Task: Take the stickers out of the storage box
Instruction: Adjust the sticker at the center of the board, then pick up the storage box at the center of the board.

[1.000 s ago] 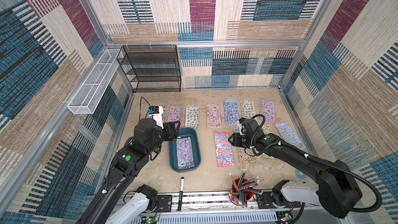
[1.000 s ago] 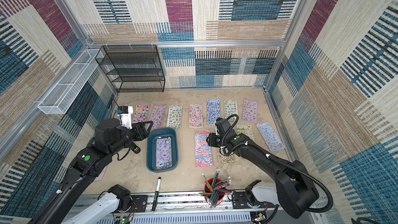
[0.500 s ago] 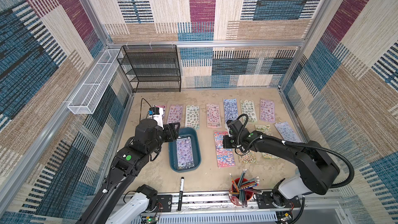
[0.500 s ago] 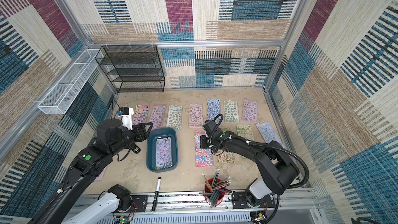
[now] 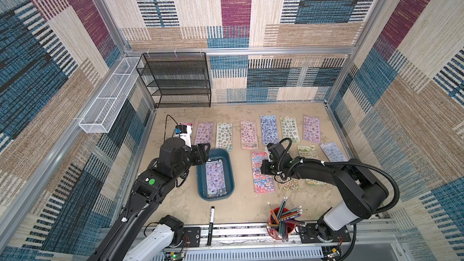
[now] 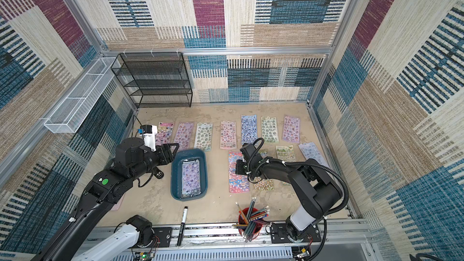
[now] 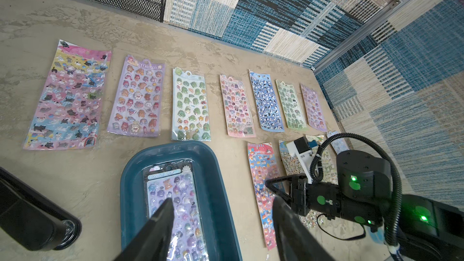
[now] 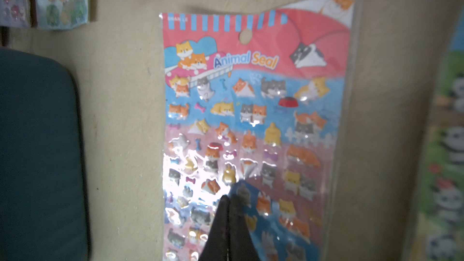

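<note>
The dark teal storage box (image 5: 200,180) (image 6: 175,174) (image 7: 130,197) stands left of the middle of the floor. One lilac sheet of stickers (image 5: 215,175) (image 7: 173,197) lies flat inside it. Several other sheets (image 5: 248,134) lie in rows on the floor behind and to the right of it. My left gripper (image 5: 204,150) (image 7: 223,198) hangs open and empty over the box's far left end. Right of the box, my right gripper (image 5: 263,169) (image 8: 228,197) is shut, its tips pinching a red-and-blue sheet (image 5: 261,179) (image 8: 251,121).
A black mesh rack (image 5: 175,79) stands at the back left wall. A white wire basket (image 5: 108,104) hangs on the left wall. Near the front edge are a red cup of pencils (image 5: 281,219) and a black marker (image 5: 211,222).
My right arm has swung left from the sheets further right to the red-and-blue sheet, and its jaws have shut. The left arm has stayed where it was.
</note>
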Available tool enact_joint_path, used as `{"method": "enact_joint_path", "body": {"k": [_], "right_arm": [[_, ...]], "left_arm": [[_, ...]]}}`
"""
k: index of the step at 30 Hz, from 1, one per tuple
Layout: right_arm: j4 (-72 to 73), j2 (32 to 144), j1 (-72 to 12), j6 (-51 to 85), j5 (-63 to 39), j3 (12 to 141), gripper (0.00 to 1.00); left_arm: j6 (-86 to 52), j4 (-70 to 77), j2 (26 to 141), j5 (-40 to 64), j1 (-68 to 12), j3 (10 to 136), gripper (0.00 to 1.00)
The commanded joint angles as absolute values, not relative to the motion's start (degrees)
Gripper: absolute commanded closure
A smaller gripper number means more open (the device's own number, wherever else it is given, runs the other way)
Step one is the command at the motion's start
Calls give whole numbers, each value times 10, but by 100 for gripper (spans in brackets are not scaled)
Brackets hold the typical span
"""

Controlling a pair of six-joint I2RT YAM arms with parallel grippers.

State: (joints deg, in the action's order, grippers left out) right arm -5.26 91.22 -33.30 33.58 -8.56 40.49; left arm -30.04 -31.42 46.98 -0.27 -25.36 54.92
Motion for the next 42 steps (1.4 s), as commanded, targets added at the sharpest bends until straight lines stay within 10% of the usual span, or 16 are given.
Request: {"method": "enact_joint_path", "body": {"k": [1,26,42], "right_arm": [[-59,917,-331,335,-77,405,100],[-265,857,-478,212,119,682,89],[-238,954,-578,230,134,718,58]], "left_arm": [[-305,-313,470,-11,-253,547,37],[-307,-516,470,-116,-253,536,24],[-347,-445,600,-42,-245,450,27]]}}
